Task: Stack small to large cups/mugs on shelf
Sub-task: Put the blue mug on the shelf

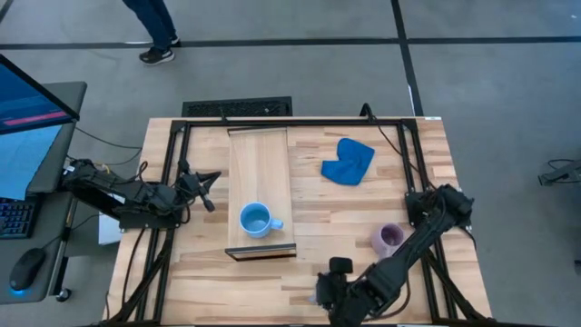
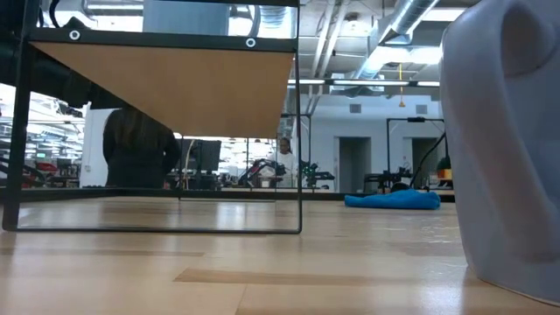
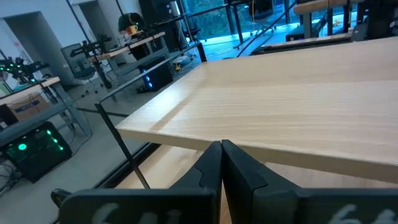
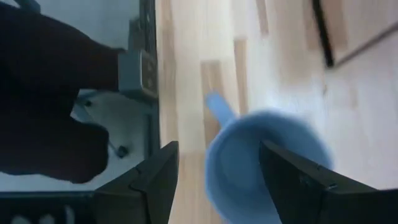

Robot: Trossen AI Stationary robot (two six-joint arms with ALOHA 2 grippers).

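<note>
The shelf [image 1: 260, 173] is a pale board raised on a black frame; its underside [image 2: 175, 83] shows in the low view. A light sky-blue mug [image 1: 257, 220] stands on its near end. The lilac mug [image 1: 388, 239] stands on the table to the right. The slate-blue mug [image 4: 261, 165] is close to the low camera [image 2: 512, 140], at the near edge. My right gripper [image 4: 217, 149] [image 1: 320, 295] is open above it, one finger outside near the handle [image 4: 217, 109], the other over its mouth. My left gripper [image 3: 221, 163] [image 1: 207, 189] is shut, left of the shelf. My right gripper comes at the slate-blue mug from above, with its open fingers astride the mug's handle-side wall [image 4: 214, 168]. The outer finger [image 4: 158, 177] stands apart from it. Whether the other finger [image 4: 298, 180] touches the mug, I cannot tell.
A bright blue cloth [image 1: 348, 162] lies on the table's far right part [image 2: 394, 200]. Black frame posts [image 2: 299, 131] stand under the shelf. A person's legs [image 1: 154, 32] show beyond the far edge. A desk with a monitor [image 1: 27, 118] is to the left.
</note>
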